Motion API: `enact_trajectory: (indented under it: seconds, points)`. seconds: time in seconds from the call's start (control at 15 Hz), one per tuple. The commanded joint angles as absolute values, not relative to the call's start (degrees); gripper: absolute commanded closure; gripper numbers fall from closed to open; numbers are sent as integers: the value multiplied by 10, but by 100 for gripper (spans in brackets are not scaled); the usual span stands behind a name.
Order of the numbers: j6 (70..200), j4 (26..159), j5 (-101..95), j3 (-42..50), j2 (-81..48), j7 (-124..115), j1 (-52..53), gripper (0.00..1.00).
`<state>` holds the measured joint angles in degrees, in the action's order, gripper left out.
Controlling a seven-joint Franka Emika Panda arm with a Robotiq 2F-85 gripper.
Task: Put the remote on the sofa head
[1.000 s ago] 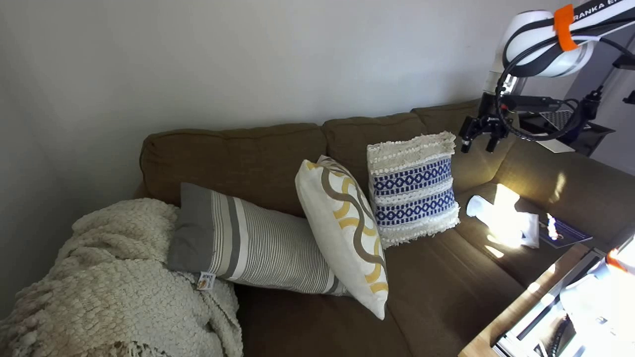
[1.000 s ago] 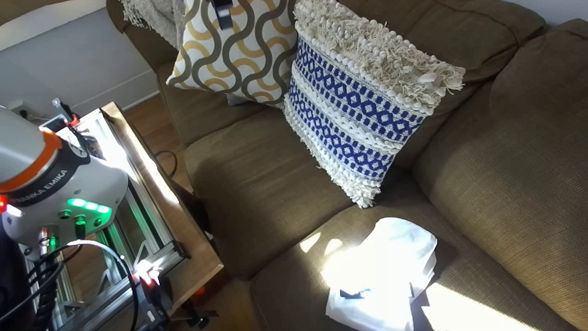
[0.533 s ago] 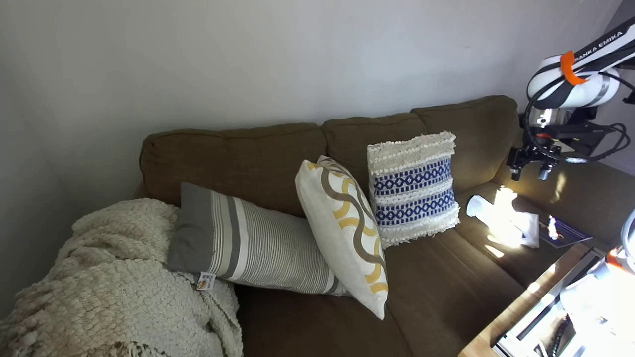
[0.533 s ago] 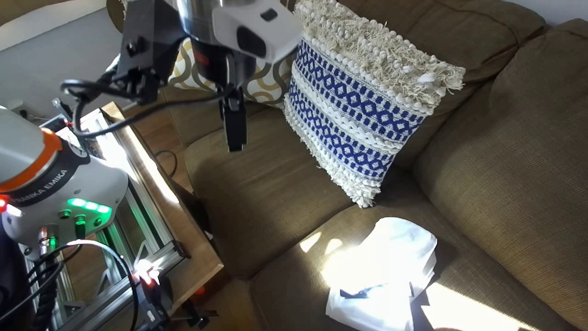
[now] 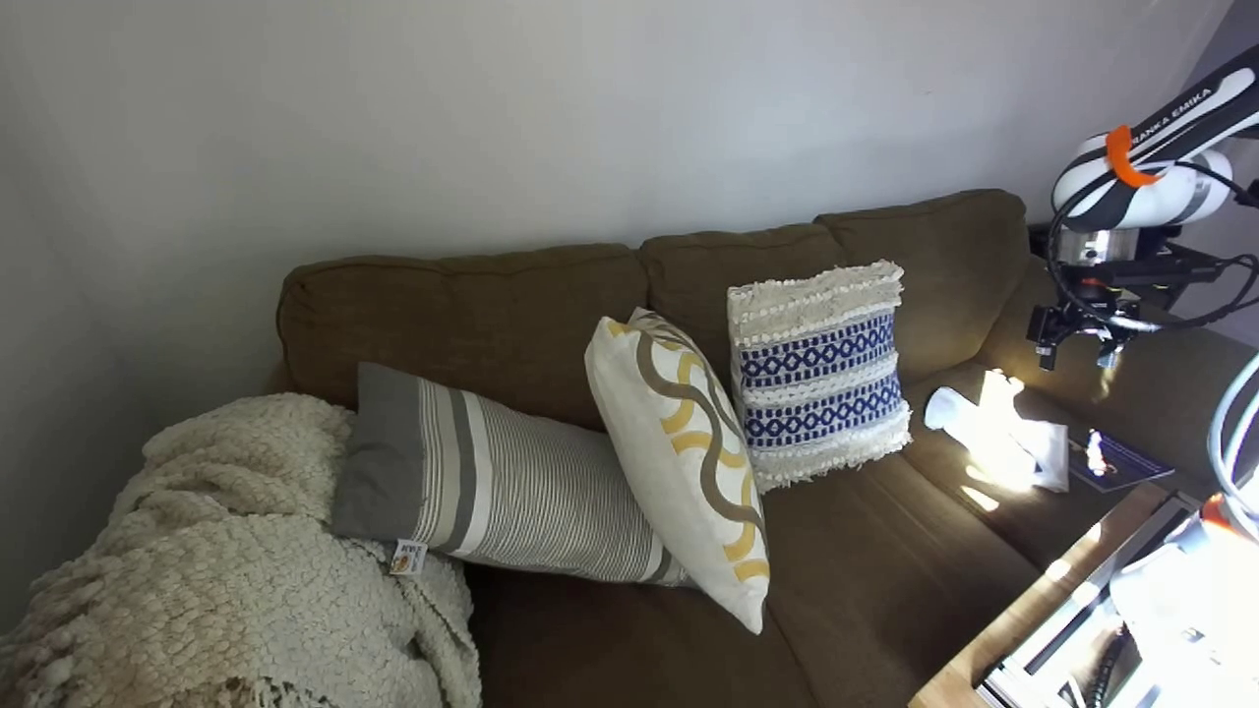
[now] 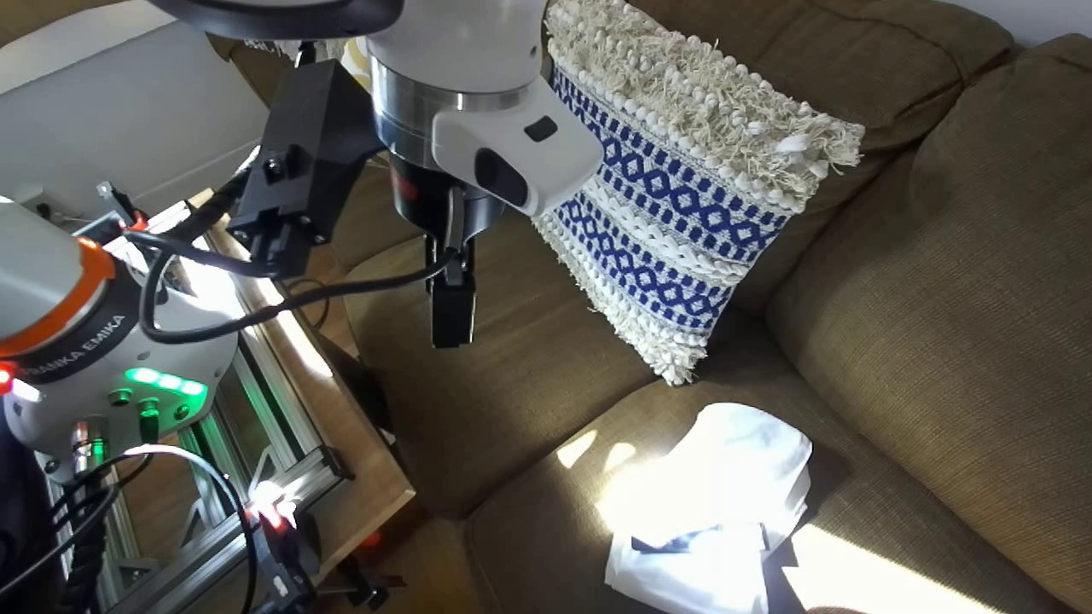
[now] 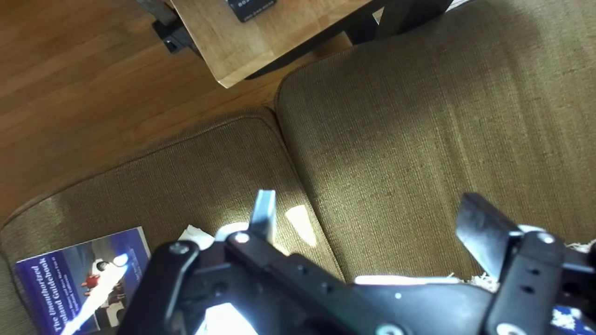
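Observation:
The sofa head is the brown rounded ridge along the wall, with nothing lying on it in an exterior view. The remote is not clearly visible. A small dark strip lies on the white cloth on the seat, and glare keeps me from telling whether it is the remote. My gripper is open and empty, high over the seat. In an exterior view it hangs left of the cloth, apart from it. In the wrist view its fingers are wide apart above bare seat fabric.
A blue-and-white pillow leans on the backrest beside the arm. A yellow-patterned pillow, a striped pillow and a cream blanket lie farther along. A book lies on the seat. The wooden robot table stands close in front.
My gripper has moved away from the backrest, down and toward the book's end of the sofa. It has come fully into an exterior view, over the seat. The cloth and pillows have not moved.

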<state>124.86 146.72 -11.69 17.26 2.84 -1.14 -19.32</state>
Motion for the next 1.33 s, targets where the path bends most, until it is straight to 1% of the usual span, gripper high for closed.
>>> enact_trajectory:
  seconds: [0.0, 0.2, 0.33, 0.53, 0.67, 0.73, 0.8, 0.93, 1.2, 1.27]
  points:
    - [1365, 1454, -133, 183, -40, -79, -199, 0]
    - [1514, 1428, -151, 207, -141, -117, -210, 0]
    - [1561, 1397, -139, 230, -208, -136, -208, 0]
    - [1536, 1320, -58, 229, -315, -98, -238, 0]
    - [1491, 1255, -10, 216, -376, -81, -271, 0]
    - [1440, 1215, 13, 206, -401, -65, -293, 0]
    - [1499, 1295, -16, 234, -339, -86, -244, 0]
    - [1493, 1271, -11, 234, -366, -80, -251, 0]
    - [1493, 1280, -12, 234, -352, -82, -239, 0]
    - [1505, 1278, 4, 217, -352, -67, -257, 0]
